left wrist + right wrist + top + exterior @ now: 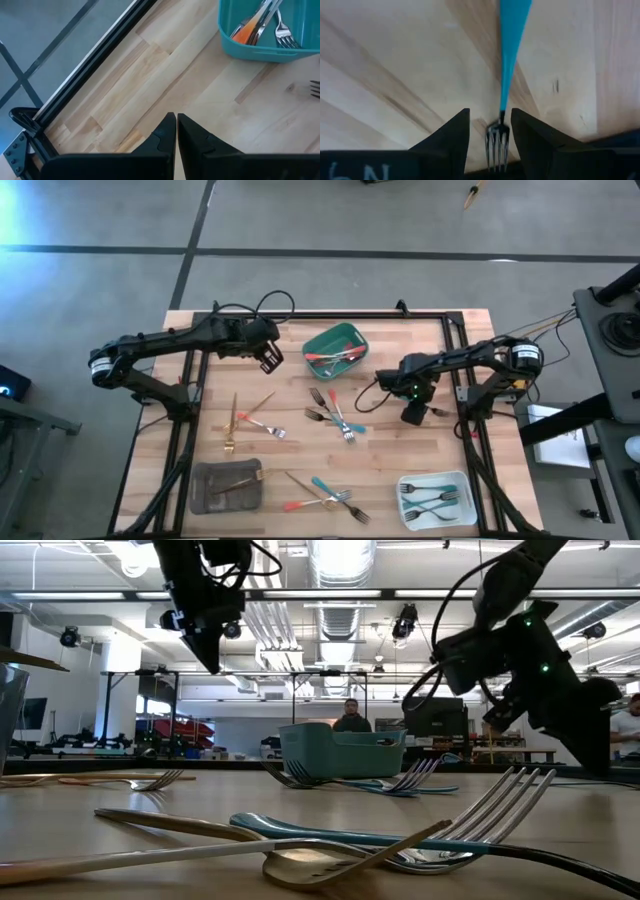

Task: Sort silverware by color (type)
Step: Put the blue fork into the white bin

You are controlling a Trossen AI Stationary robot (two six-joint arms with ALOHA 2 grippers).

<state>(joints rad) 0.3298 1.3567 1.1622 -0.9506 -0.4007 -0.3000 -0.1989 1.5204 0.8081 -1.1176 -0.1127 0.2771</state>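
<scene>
Slim forks lie loose on the wooden table: gold ones [232,425], a mixed cluster mid-table [335,415] and another near the front edge [325,495]. The green tray [330,332] holds red-orange-handled forks [245,32], the white tray [437,476] holds teal-handled forks [435,498], and the grey tray [200,480] holds gold pieces. My left gripper [270,360] [176,117] hovers shut and empty, left of the green tray. My right gripper [413,415] [490,130] is open and points down, its fingers either side of a teal-handled fork [510,45]. My right gripper stands astride the tine end [497,142] of the teal-handled fork, with the handle running away from the fingers over the table. A gap shows between the tines and each finger. I cannot tell whether it touches the fork.
A black frame rail [95,60] runs along the table's far and side edges. Bare wood lies between the right gripper and the white tray. Cables hang near both arms. A person [352,718] is in the room beyond the table.
</scene>
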